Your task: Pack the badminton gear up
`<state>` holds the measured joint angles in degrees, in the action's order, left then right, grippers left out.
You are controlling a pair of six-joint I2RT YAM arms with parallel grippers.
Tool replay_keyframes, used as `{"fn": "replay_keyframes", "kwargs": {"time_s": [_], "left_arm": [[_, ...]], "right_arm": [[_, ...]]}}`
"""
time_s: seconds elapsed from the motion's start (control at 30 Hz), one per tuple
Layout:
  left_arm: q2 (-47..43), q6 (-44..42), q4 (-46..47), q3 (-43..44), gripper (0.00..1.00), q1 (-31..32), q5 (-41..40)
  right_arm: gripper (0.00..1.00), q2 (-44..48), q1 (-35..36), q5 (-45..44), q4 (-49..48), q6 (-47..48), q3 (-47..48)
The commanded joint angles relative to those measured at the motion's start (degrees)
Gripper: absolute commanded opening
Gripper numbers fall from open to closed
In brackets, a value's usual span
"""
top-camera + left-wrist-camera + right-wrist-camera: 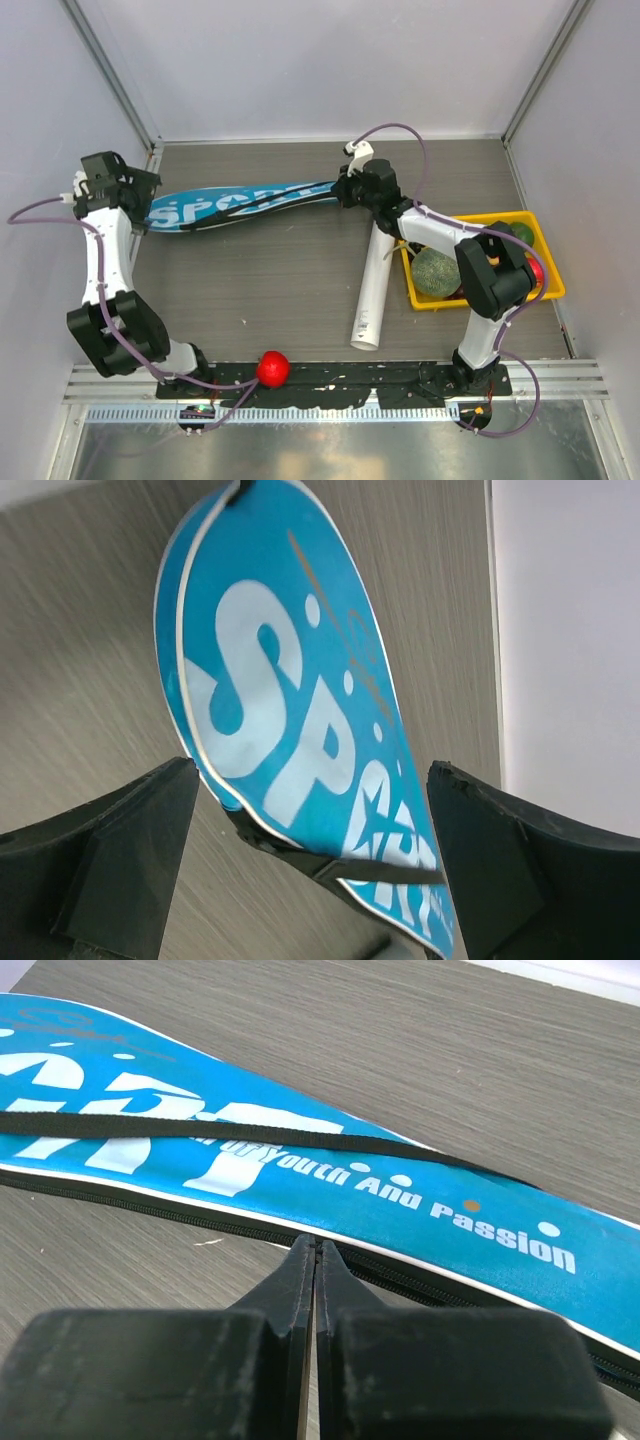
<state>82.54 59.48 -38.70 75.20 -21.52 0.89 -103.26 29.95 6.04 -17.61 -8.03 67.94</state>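
Observation:
The blue "SPORT" racket bag (230,205) stretches across the back of the table, its wide end to the left and a black strap over it. My left gripper (148,197) stands open at that wide end. In the left wrist view the bag (290,660) fills the gap between the spread fingers of the gripper (312,768), and they do not touch it. My right gripper (341,190) is shut at the narrow end. Its tips (316,1242) hold the black zipper edge of the bag (420,1195) up off the table. A long white tube (372,285) lies just right of centre.
A yellow tray (548,285) of fruit sits at the right, partly under the right arm. A small red ball (272,368) rests on the black rail at the near edge. Grey walls close in the left, back and right sides.

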Motion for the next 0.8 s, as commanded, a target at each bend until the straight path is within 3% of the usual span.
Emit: {"fn": "replay_keyframes", "kwargs": {"time_s": [0.0,0.17,0.33,0.47,0.63,0.77], "left_arm": [[-2.7,-2.1,-9.2,7.8,0.99,2.9,-15.9],[-3.4,-6.6,-9.3,9.8,0.99,5.7,-16.6],[-10.5,-38.3,15.3,-2.0,0.97,16.2,-10.4],[-16.8,-57.6,31.7,-13.4,0.92,23.2,8.9],[-12.9,-77.2,26.7,-11.7,0.80,34.9,6.9],[-7.8,-90.6,26.6,-13.1,0.82,44.0,-0.1]], "right_arm": [[0.05,0.7,0.8,0.1,-4.9,-1.5,0.2],[0.05,1.0,0.9,0.5,-4.9,-2.9,-0.4],[0.05,2.1,1.3,1.2,-4.5,-2.8,-1.1],[0.05,2.8,1.3,2.2,-4.5,-2.8,-1.4],[0.05,3.8,1.2,3.3,-6.3,-4.3,-2.3],[0.05,3.8,1.3,3.7,-6.6,-5.1,-2.3]]}}
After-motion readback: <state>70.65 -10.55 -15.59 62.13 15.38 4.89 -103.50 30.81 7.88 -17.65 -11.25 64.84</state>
